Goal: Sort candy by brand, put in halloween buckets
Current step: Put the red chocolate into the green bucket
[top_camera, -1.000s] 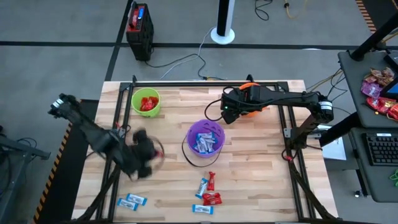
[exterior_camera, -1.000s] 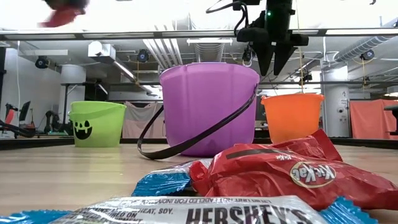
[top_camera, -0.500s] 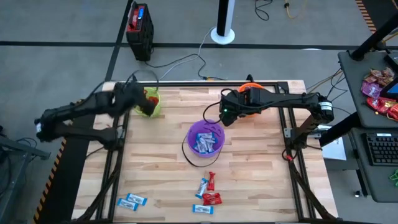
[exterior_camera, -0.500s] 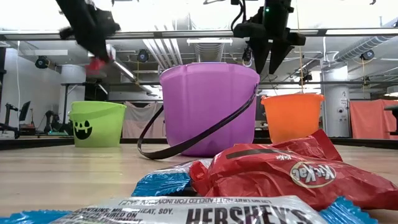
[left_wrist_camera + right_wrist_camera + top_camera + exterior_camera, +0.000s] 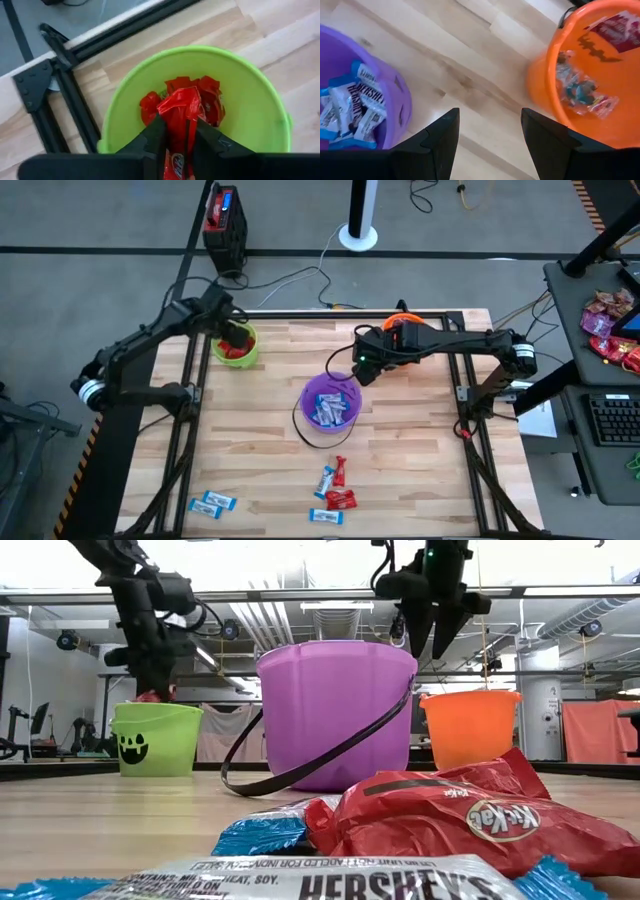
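Left gripper [image 5: 176, 131]: positioned over the lime green bucket [image 5: 235, 344] at the upper left of the table [image 5: 420, 470] in the high view; the fingers pinch a red-wrapped candy [image 5: 179, 117] between them, hanging into the bucket mouth.
Lime green bucket contents: several more red wrappers [image 5: 210, 97] lie at the bottom.
Right gripper [image 5: 490, 131]: hangs at the upper centre of the table, between the purple bucket [image 5: 331, 406] and the orange bucket [image 5: 592, 70]; fingers spread wide, nothing between them.
Purple bucket: centre of the table, thin black handle folded down to one side; holds light blue and white pieces [image 5: 355, 105].
Orange bucket: just beyond the right gripper in the high view, mostly covered by the arm; the right wrist view shows assorted wrappers inside.
Loose candy, lower centre: a small cluster of red and blue-white pieces [image 5: 335, 490] on the bare wood.
Loose candy, lower left: two blue-white pieces [image 5: 211, 502] near the table edge.
Low view foreground: a red wrapper [image 5: 470, 815] and a silver one [image 5: 330, 880] fill the bottom of the frame.
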